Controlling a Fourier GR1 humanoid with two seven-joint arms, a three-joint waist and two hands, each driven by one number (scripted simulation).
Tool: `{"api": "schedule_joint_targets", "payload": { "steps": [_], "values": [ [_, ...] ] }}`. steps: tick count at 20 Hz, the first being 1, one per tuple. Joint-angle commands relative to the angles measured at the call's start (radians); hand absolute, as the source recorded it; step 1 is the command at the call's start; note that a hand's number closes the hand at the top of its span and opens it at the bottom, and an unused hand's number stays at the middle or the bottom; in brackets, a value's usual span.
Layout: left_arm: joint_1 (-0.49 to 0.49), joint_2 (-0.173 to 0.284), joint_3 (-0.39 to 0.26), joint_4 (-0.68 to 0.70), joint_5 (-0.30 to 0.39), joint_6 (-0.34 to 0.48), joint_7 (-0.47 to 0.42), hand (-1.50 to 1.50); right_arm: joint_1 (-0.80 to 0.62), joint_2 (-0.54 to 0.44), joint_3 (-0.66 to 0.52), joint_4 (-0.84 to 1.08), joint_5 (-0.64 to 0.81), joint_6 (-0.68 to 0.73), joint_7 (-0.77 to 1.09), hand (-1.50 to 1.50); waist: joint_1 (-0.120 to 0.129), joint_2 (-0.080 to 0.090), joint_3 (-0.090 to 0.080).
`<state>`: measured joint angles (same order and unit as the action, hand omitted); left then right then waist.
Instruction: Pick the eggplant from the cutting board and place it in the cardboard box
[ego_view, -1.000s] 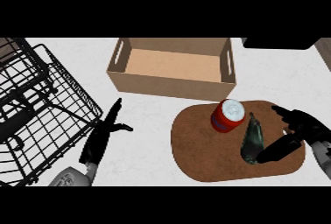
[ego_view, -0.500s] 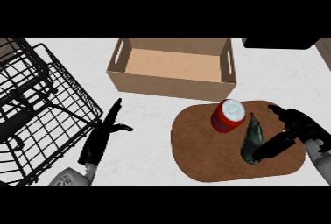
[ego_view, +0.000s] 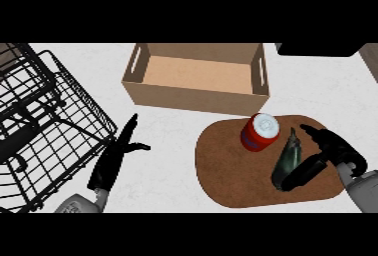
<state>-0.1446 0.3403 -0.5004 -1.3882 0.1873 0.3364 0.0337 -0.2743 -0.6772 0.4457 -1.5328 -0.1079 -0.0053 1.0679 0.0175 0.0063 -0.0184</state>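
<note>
Slightly tighter now, right robot hand (ego_view: 334, 155) curls round eggplant (ego_view: 289, 157) on cutting board (ego_view: 229, 170); grasping step; next lift toward cardboard box (ego_view: 193, 95) at 11 o'clock.

Two grey forearms — each ending in a black hand, left hand (ego_view: 112, 162), right hand (ego_view: 334, 150) — slim dark fingers.

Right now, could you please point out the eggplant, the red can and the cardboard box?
eggplant (ego_view: 289, 156): head view, middle of its dark body.
red can (ego_view: 255, 138): head view, its red side.
cardboard box (ego_view: 193, 98): head view, its near outer wall.
</note>
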Motion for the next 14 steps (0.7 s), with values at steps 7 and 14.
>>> {"api": "schedule_joint_targets", "payload": {
  "steps": [7,14],
  "values": [
    [0.031,0.117,0.131,-0.019,-0.030,0.090,-0.015,0.00,0.007,0.047,0.020,0.003,-0.005,-0.012,0.082,-1.50,0.010,-0.011,0.018],
    [0.004,0.138,0.139,-0.022,-0.023,0.064,-0.008,0.00,0.004,0.005,0.067,0.036,0.181,-0.057,0.024,1.50,0.014,-0.011,0.018]
  ]
}}
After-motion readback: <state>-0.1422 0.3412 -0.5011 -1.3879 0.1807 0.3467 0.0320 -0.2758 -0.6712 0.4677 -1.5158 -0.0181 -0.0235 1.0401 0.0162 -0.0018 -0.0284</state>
